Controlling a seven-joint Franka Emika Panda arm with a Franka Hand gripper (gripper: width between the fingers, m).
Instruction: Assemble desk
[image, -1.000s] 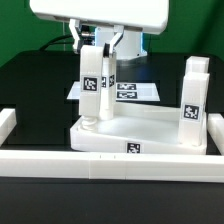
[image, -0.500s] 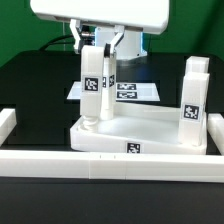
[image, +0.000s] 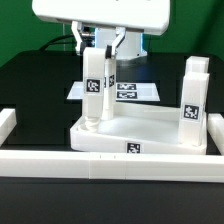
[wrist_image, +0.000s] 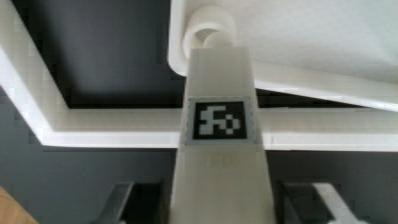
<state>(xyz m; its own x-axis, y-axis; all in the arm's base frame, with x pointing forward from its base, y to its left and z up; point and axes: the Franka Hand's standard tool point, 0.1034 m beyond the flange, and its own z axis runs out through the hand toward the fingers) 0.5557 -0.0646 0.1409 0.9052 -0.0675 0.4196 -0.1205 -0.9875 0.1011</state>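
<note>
The white tabletop (image: 140, 128) lies tray-side up behind the front rail. A white leg (image: 94, 92) with a square tag stands upright on its corner on the exterior view's left, and my gripper (image: 98, 45) is shut on the leg's upper part. In the wrist view the leg (wrist_image: 221, 120) runs from my gripper (wrist_image: 222, 208) down to a round socket (wrist_image: 210, 38) in the tabletop's corner (wrist_image: 302, 60). Dark fingers (wrist_image: 121, 200) flank it on both sides. Another leg (image: 191, 105) stands upright on the tabletop's corner on the exterior view's right, with a further leg (image: 197, 68) behind it.
Long white rails border the work area: one along the front (image: 100, 162), one on the exterior view's left (image: 7, 125) and one on its right (image: 216, 135). The marker board (image: 135, 92) lies flat behind the tabletop. The table is black.
The held leg and my gripper have shifted very slightly toward the exterior view's right, with the tag's face turning a little. Nothing else has moved.
</note>
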